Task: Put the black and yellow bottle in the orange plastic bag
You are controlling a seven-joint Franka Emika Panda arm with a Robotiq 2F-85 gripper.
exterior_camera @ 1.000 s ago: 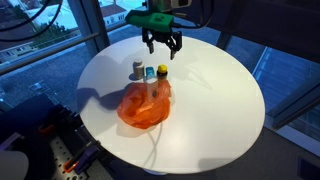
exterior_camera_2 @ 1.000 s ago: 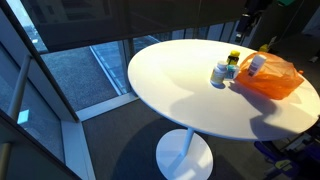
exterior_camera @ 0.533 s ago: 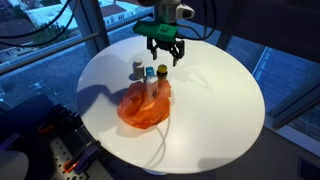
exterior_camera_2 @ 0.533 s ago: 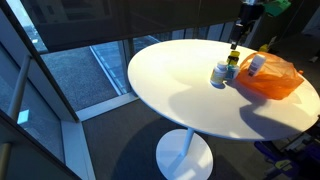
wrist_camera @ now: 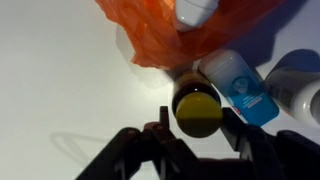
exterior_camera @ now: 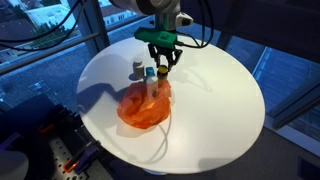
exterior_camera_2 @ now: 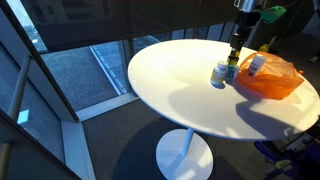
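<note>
The black and yellow bottle (wrist_camera: 197, 108) stands upright on the white round table, its yellow cap facing the wrist camera. My gripper (wrist_camera: 197, 122) has come down over it, one finger (wrist_camera: 158, 128) on each side, close against the cap. In both exterior views the gripper (exterior_camera: 162, 66) (exterior_camera_2: 234, 56) sits on the bottle (exterior_camera: 162, 72) (exterior_camera_2: 233, 63). The orange plastic bag (exterior_camera: 143, 106) (exterior_camera_2: 272, 78) (wrist_camera: 190, 38) lies crumpled right beside the bottle, with a white bottle (exterior_camera_2: 257, 64) standing in its mouth.
A blue-labelled bottle (wrist_camera: 240, 88) (exterior_camera: 150, 72) touches the black and yellow one, and a white bottle (exterior_camera: 137, 69) (exterior_camera_2: 219, 74) stands next to that. The table edge (exterior_camera: 255, 110) drops to a window wall and floor. A cable's shadow lies near the bag (exterior_camera: 158, 140).
The gripper has descended from above the table onto the black and yellow bottle, and its jaws have narrowed from wide open to close around the cap.
</note>
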